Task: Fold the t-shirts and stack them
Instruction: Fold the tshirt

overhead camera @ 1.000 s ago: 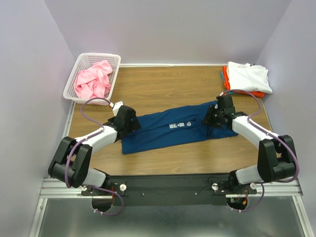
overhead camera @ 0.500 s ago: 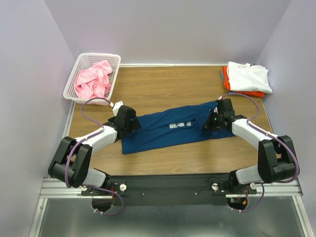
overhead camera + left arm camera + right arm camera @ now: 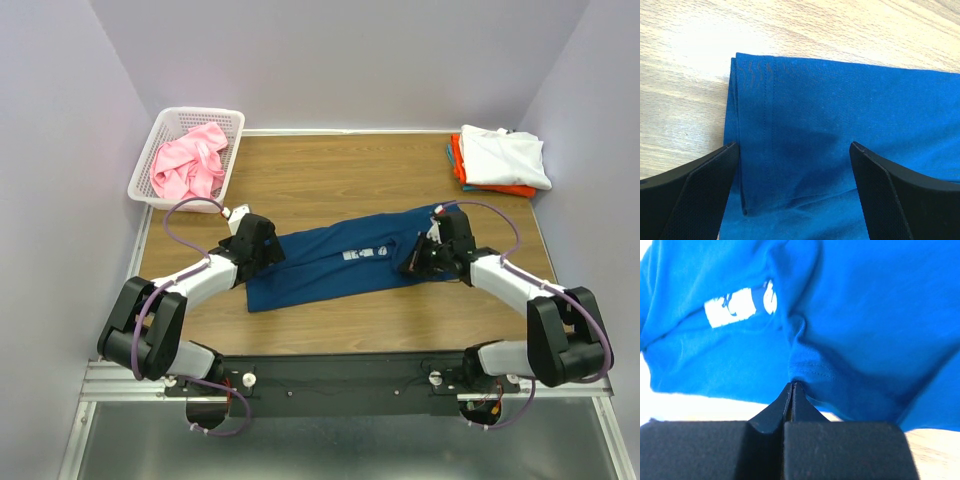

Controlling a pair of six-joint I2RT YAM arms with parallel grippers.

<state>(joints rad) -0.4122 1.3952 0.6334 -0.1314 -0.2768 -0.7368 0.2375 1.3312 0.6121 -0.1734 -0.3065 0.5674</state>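
The navy blue t-shirt (image 3: 340, 265) lies stretched across the table's middle, with its pale print (image 3: 368, 252) facing up. My left gripper (image 3: 268, 243) is open, its jaws straddling the shirt's hemmed left end (image 3: 765, 125) just above the cloth. My right gripper (image 3: 412, 262) is shut on a pinched fold of the navy shirt (image 3: 805, 365) at its right part, with the print (image 3: 735, 305) beyond the fingertips. The pink t-shirt (image 3: 188, 165) lies crumpled in the basket. A folded white t-shirt (image 3: 503, 155) tops the orange one (image 3: 490, 188) and the teal one (image 3: 450, 153) at the back right.
The white lattice basket (image 3: 200, 112) stands at the table's back left corner. The folded stack sits near the right edge. Bare wood (image 3: 330, 180) shows behind the navy shirt. Pale purple walls enclose three sides.
My right gripper has moved left and toward the near edge with the navy cloth in it, bunching the shirt's right end inward. The left arm has not moved.
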